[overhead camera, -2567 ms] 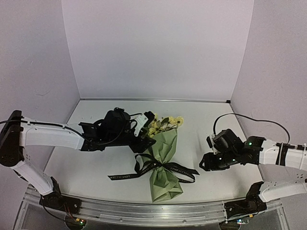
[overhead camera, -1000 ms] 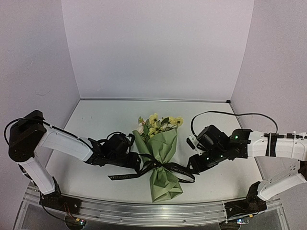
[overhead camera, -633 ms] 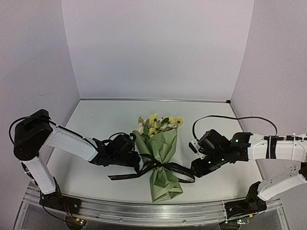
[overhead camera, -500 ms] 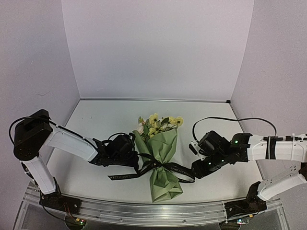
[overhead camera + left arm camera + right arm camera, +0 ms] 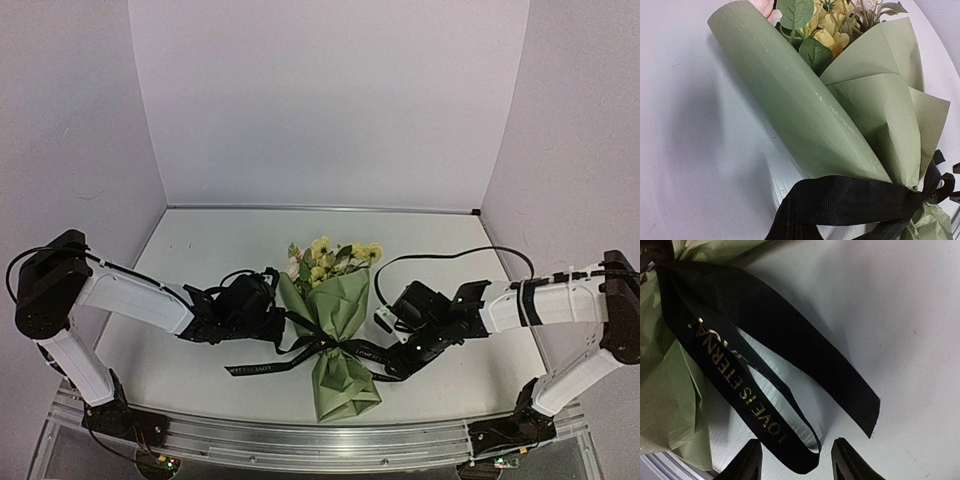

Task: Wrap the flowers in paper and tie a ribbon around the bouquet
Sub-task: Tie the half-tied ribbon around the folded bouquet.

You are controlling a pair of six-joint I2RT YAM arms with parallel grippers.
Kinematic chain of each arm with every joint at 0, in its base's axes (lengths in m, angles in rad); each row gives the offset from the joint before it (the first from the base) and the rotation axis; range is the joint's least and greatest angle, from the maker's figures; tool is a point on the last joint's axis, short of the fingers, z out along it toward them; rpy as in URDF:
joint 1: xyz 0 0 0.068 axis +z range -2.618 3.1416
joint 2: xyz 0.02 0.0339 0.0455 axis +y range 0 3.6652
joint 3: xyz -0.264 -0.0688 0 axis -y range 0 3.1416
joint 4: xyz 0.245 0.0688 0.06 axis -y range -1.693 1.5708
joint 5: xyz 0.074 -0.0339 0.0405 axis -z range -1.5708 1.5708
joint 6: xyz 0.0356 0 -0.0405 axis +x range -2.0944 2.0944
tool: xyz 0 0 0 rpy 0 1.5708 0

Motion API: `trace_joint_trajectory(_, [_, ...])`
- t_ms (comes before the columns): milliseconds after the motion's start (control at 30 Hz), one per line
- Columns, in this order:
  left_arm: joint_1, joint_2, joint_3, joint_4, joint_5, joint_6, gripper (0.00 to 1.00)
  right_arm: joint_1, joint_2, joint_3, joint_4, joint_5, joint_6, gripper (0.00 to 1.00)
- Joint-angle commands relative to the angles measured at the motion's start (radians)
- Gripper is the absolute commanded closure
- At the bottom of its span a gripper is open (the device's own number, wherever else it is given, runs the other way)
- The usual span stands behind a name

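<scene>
Around the work I see little from the overhead camera: a pale white desk point(image 5: 200, 250) boxed in by plain lilac walls point(image 5: 330, 100), an aluminium rail point(image 5: 300, 438) along the near edge, and a thin black cable point(image 5: 440, 251) arching off the right arm.

The one bouquet point(image 5: 340, 330) lies mid-desk, its pale yellow and cream flowers point(image 5: 332, 255) at 12 o'clock and the crumpled foot of its cone at 6 o'clock. One sheet of olive-green paper point(image 5: 805, 115) wraps them, rolled along one side and folded in overlapping flaps on the other. One long narrow black ribbon point(image 5: 262, 366) with gold lettering is tied around the cone's waist. One tail runs out to 8 o'clock and loops spread toward 4 o'clock.

Two arms lie low over the desk, one on either side. The left claw point(image 5: 284, 328) sits at 9 o'clock of the knot, against the paper. It is closed tight, but its fingertips only just show at the bottom edge of its own camera's view. I cannot tell whether it pinches the ribbon band that runs off the bottom of that view.

The right claw point(image 5: 392, 366) is at 4 o'clock of the knot, moderately parted and gripping nothing. Its two fingertips point(image 5: 751, 462) straddle the end of one lettered loop, with one cut tail just beside. The paper roll hides the stems from the left camera.
</scene>
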Motion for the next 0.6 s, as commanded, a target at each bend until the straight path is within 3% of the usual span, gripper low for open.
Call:
trace_joint_trajectory(0, [0.019,-0.034,-0.002,0.007,0.043,0.045,1.0,0.003,0.045,0.061,0.038,-0.011,-0.068,0.51])
trace_joint_trajectory(367, [0.061,-0.054,-0.014,0.005,0.104,0.071,1.0,0.002,0.107,0.071,0.031,0.007,-0.044,0.67])
trace_joint_trajectory(533, [0.081,-0.064,-0.024,0.003,0.124,0.085,1.0,0.003,0.111,0.111,-0.035,0.042,-0.009,0.98])
trace_joint_trajectory(567, [0.086,-0.069,-0.029,0.003,0.127,0.088,1.0,0.003,0.108,0.118,-0.048,0.049,0.008,1.0])
